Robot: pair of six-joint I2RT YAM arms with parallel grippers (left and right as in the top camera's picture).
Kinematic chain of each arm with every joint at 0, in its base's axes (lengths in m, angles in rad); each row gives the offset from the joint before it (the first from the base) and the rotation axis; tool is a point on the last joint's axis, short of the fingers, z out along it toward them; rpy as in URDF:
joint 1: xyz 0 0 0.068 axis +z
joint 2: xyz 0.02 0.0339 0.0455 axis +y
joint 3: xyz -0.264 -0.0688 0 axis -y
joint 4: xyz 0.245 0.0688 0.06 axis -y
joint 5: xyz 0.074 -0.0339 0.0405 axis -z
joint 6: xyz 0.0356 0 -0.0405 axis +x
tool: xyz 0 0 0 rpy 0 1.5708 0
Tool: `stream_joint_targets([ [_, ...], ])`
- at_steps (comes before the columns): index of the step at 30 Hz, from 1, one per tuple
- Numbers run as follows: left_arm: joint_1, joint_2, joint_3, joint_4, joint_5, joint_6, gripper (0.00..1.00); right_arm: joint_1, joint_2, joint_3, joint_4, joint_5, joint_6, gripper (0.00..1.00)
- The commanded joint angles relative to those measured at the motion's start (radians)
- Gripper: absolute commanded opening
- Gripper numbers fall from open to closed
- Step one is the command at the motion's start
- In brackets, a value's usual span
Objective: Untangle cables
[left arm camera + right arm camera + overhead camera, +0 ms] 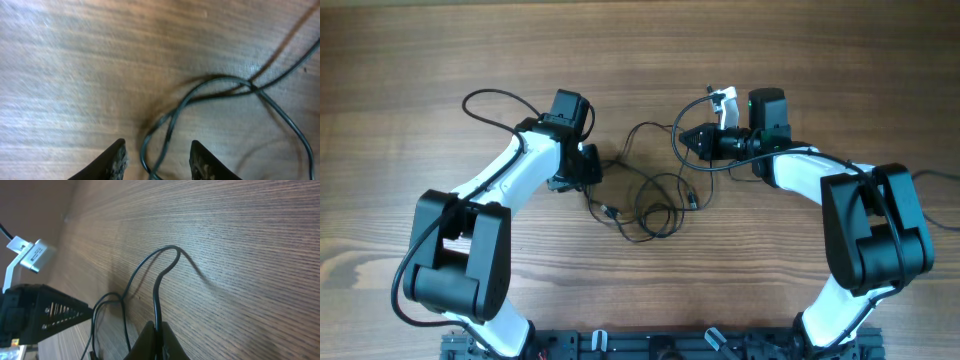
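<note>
Thin black cables [655, 195] lie in tangled loops on the wooden table between my two arms. My left gripper [588, 168] is open at the left end of the tangle; in the left wrist view its fingers [157, 160] straddle a looped strand [220, 82] without closing on it. My right gripper [692, 138] is turned on its side at the tangle's upper right and is shut on a cable strand [159, 287], which rises in an arc from between its fingertips [159, 330].
A white camera mount sticks up next to the right gripper. A thicker black arm cable [485, 100] loops at the far left. The arm bases stand at the table's front edge.
</note>
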Motion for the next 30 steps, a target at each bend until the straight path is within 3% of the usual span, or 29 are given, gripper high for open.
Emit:
stream_joint_targets([
  [1,-0.013,-0.013,0.014,-0.029,0.041,-0.074,0.41,0.003,-0.009,0.005,-0.01,0.018,-0.023,0.04],
  [30,-0.071,0.006,-0.008,0.01,-0.045,-0.101,0.35,0.003,-0.009,0.005,-0.039,0.027,-0.024,0.04],
])
